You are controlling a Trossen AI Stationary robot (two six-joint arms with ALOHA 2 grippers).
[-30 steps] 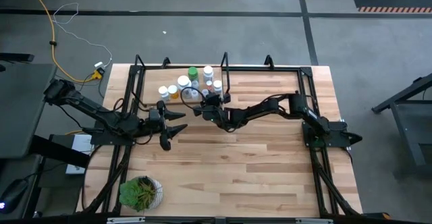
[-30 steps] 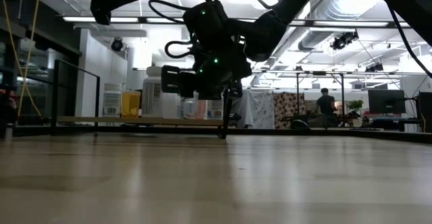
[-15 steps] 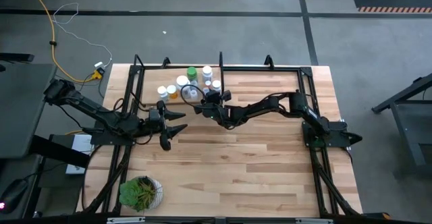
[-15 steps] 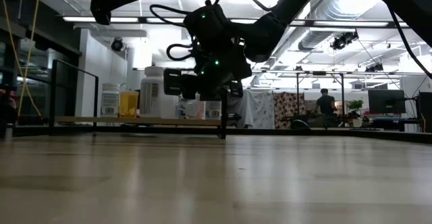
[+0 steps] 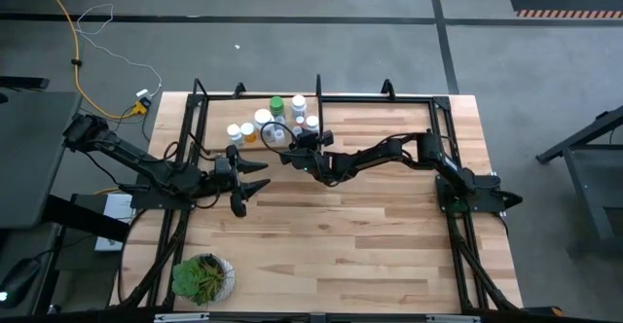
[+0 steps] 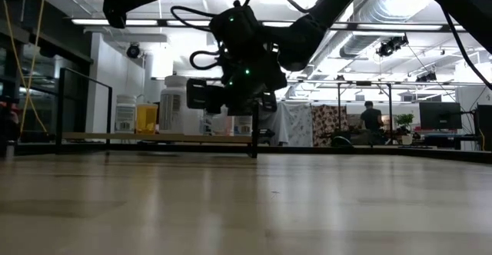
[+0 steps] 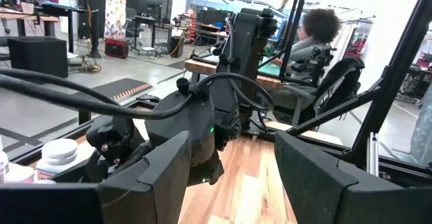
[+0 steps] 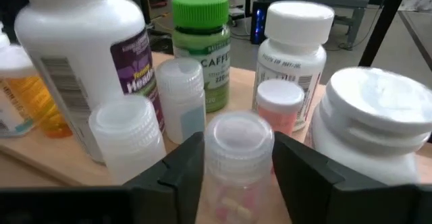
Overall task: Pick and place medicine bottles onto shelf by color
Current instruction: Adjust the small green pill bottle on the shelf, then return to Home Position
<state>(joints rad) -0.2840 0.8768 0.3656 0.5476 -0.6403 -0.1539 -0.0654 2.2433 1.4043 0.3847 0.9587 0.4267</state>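
Note:
The shelf (image 5: pixel 212 136) stands at the table's far left, carrying several medicine bottles (image 5: pixel 275 119). In the right wrist view I see a big white bottle (image 8: pixel 88 48), a green-capped one (image 8: pixel 201 42), a white one (image 8: pixel 293 48) and an orange one (image 8: pixel 27 96). My right gripper (image 5: pixel 290 149) reaches over the shelf's near edge, open around a small clear bottle (image 8: pixel 237 156) with pills inside. My left gripper (image 5: pixel 258 177) hovers open over the table, near the shelf. My right gripper is opening around the small clear bottle just below its translucent cap (image 8: pixel 237 133), one finger (image 8: pixel 177 173) on each side. The fingers come level from the table's near side and the bottle stands upright between them. Whether its base rests on the shelf is hidden.
Other small bottles (image 8: pixel 125 136) and a wide white cap (image 8: pixel 374 116) crowd close around the clear bottle. Black upright posts (image 5: pixel 319 89) frame the shelf. A potted plant (image 5: pixel 202 276) sits at the near left corner. Bare tabletop (image 5: pixel 370 235) stretches to the right and near sides.
My right gripper edged a little toward the far edge, closer to the bottles on the shelf, then stayed put.

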